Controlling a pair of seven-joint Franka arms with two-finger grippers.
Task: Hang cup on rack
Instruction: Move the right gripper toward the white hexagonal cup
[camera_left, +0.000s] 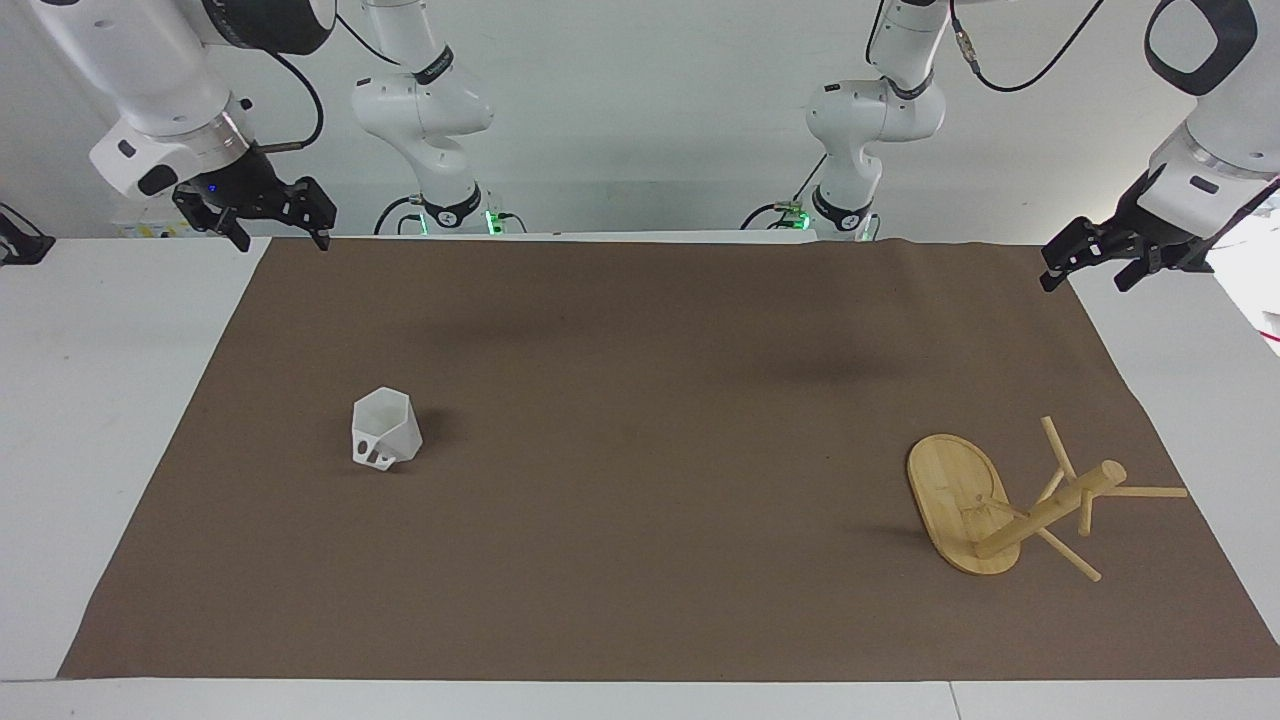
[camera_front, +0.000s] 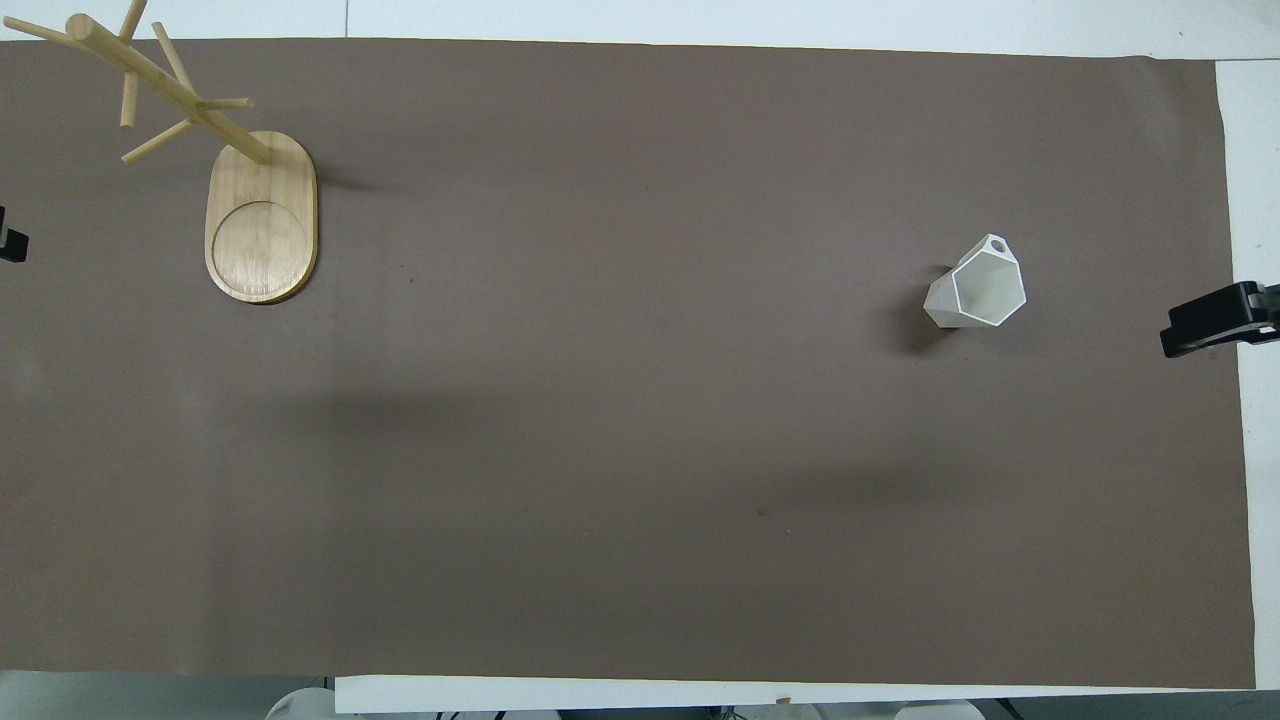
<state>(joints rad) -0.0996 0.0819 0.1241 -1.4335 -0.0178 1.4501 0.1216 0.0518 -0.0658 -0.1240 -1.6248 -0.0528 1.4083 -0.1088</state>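
Both claws hang in the air with their fingers spread and nothing between them: the right gripper (camera_left: 272, 220) at the upper left of the facing view, over the brown mat's (camera_left: 640, 400) corner, and the left gripper (camera_left: 1095, 265) at the upper right, over the mat's edge. Each arm waits. Left of centre in that view the cup (camera_left: 386, 429) stands upright on the mat, handle turned away from the robots. At the lower right the rack (camera_left: 960, 500) stands on its oval base, toward the left arm's end, its pegs bare.
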